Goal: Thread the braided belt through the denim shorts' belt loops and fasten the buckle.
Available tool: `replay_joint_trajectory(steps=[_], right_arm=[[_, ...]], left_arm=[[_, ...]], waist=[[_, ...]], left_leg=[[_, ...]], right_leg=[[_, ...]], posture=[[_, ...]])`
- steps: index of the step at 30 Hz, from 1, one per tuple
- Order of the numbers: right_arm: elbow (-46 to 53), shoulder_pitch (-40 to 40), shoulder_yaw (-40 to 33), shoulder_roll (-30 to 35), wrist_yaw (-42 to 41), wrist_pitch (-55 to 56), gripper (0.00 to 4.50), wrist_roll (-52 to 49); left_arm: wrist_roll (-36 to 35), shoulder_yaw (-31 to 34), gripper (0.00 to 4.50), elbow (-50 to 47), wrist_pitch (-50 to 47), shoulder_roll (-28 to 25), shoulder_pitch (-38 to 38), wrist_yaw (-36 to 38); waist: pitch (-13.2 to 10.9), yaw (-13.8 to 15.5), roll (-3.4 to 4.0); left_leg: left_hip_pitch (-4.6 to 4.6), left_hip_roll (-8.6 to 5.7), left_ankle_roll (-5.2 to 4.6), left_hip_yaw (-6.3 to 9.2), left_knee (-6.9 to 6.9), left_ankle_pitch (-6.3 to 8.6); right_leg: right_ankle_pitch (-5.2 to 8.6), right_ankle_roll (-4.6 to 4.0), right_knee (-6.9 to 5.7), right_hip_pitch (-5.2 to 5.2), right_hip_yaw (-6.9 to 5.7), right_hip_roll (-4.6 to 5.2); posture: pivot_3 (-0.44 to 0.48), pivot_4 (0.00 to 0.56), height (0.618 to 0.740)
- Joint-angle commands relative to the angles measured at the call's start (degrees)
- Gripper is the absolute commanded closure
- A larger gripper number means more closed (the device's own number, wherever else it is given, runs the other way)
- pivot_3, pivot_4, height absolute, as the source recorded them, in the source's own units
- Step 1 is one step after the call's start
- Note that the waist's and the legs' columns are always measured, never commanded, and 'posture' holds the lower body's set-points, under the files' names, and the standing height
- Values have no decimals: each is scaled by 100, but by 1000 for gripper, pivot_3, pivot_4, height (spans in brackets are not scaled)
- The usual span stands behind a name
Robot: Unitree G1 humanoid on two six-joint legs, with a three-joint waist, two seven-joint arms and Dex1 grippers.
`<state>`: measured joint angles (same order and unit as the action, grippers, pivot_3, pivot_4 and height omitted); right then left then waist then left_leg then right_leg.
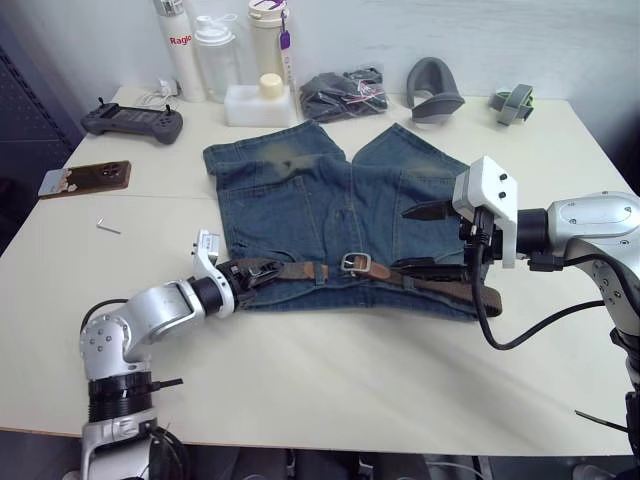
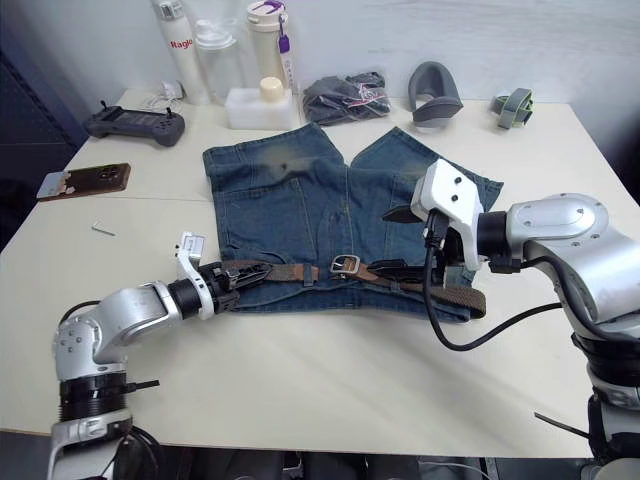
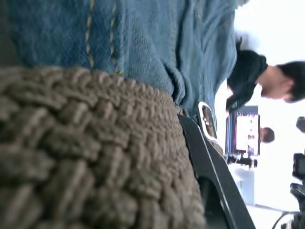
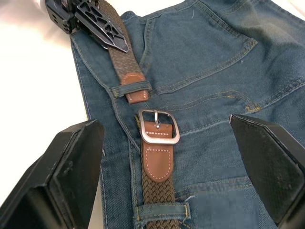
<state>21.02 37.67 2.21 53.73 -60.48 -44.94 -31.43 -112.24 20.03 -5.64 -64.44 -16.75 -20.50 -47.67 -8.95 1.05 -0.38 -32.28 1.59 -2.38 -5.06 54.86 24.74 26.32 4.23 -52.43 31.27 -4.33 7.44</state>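
Observation:
The denim shorts lie flat on the table with the waistband nearest me. The braided belt runs along the waistband under the belt loops, and a stretch sticks out past the shorts' right edge. Its brown leather tip sits under one loop, just short of the silver buckle, which is unfastened. My left gripper is shut on the belt at the waistband's left end. My right gripper hovers open above the shorts, right of the buckle.
Along the back edge stand bottles, a white container, a dark fabric bundle with pink cord and grey parts. A controller, a phone and a small metal pin lie at the left.

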Motion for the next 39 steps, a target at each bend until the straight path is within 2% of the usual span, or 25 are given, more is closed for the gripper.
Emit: replay_joint_trajectory(steps=[1, 7, 15, 17, 21, 24, 26, 27, 30, 35, 39], right_arm=[[190, 74, -87, 62, 10, 83, 13, 32], [279, -4, -24, 17, 54, 106, 13, 63], [691, -795, 440, -3, 343, 880, 13, 879], [744, -930, 501, 5, 365, 1016, 13, 1029], [762, -1035, 513, -5, 373, 1152, 13, 1177], [743, -1041, 494, -32, 400, 1187, 13, 1215], [727, -1039, 494, -38, 408, 1218, 0, 1230], [713, -1027, 498, -45, 410, 1233, 0, 1243], [685, -1002, 504, -65, 414, 1258, 0, 1283], [666, -955, 529, -77, 415, 1262, 0, 1347], [685, -962, 488, -55, 397, 1241, 0, 1381]], left_arm=[[-76, -31, 4500, -419, 269, 439, 103, -430], [-76, -258, 4500, -662, 404, 1009, 308, -785], [-76, -197, 4500, -527, 475, 1608, 62, -982], [-76, -165, 4500, -482, 403, 1615, 15, -944], [-76, -290, 4500, -285, -26, 1239, -60, -500], [-76, -371, 4500, -348, 43, 1326, -120, -549], [-76, -472, 3614, -368, -5, 1356, -151, -457], [-76, -462, 3349, -353, 71, 1463, -195, -583], [-76, -422, 3349, -234, 172, 1646, -330, -792], [-76, -758, 3349, 198, -216, 1581, -697, -592], [-76, -918, 3349, 286, -343, 1510, -715, -521]], waist=[[0, 37, 1], [2, 58, 8], [5, 106, 21], [5, 128, 21], [5, 146, 21], [4, 156, 21], [4, 167, 21], [4, 171, 21], [3, 191, 20], [2, 198, 19], [2, 196, 19]], left_leg=[[0, 0, 0, 0, 0, 0], [4, -5, -9, 2, -10, 1], [14, -26, -30, 10, -12, 3], [12, -34, -41, 9, -12, 1], [12, -37, -44, 10, -13, 1], [14, -37, -44, 12, -13, 1], [13, -37, -44, 13, -13, 1], [13, -37, -43, 13, -13, 1], [12, -37, -44, 14, -14, 1], [12, -37, -44, 15, -14, 1], [11, -39, -45, 16, -17, 1]], right_leg=[[-1, 2, 3, -1, 0, 0], [-12, 23, 41, -22, -5, 0], [-21, 40, 72, -54, -12, 13], [-25, 47, 77, -56, -11, 21], [-26, 50, 81, -59, -13, 21], [-26, 49, 81, -61, -15, 21], [-26, 49, 83, -61, -15, 21], [-26, 49, 84, -61, -15, 21], [-26, 50, 89, -63, -16, 21], [-27, 51, 89, -64, -19, 21], [-27, 51, 93, -67, -20, 21]], posture=[[0, 150, 649], [0, 150, 649], [0, 150, 649], [0, 150, 649], [0, 150, 649], [0, 150, 649], [0, 150, 649], [0, 150, 649], [0, 150, 649], [0, 150, 649], [0, 150, 649]])
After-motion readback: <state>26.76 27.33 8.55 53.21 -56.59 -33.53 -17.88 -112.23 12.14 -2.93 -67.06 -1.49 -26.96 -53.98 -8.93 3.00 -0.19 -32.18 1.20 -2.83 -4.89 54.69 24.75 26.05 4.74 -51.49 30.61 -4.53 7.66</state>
